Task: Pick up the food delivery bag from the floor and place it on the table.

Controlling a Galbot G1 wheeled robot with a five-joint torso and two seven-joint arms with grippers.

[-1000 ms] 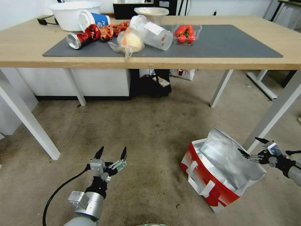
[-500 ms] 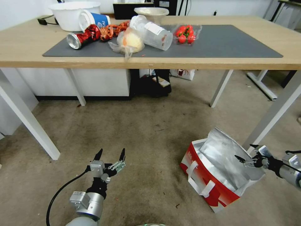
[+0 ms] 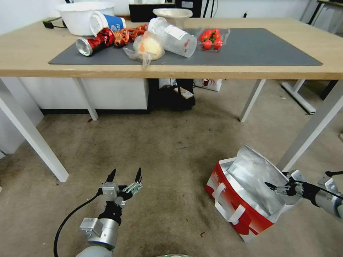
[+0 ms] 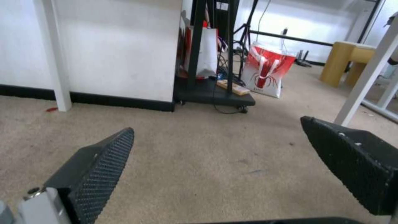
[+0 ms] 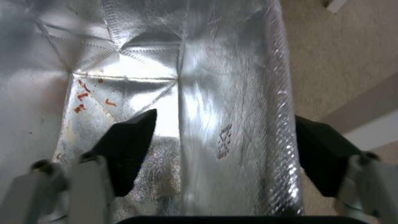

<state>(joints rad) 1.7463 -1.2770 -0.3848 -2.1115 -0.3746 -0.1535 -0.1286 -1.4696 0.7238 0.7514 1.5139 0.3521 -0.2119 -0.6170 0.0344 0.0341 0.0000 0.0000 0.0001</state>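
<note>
The right tool [image 3: 279, 181] is closing over the food delivery bag's [image 3: 246, 194] foil wall — left tool [image 3: 124, 175], still spread, is far off.

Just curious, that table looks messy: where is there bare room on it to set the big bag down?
The right half of the dark grey mat, past the tomato box, is bare, as is the light-wood table top around it. The left part is crowded: white bowl, cup, crushed can, clear plastic bag, lidded tub.
</note>
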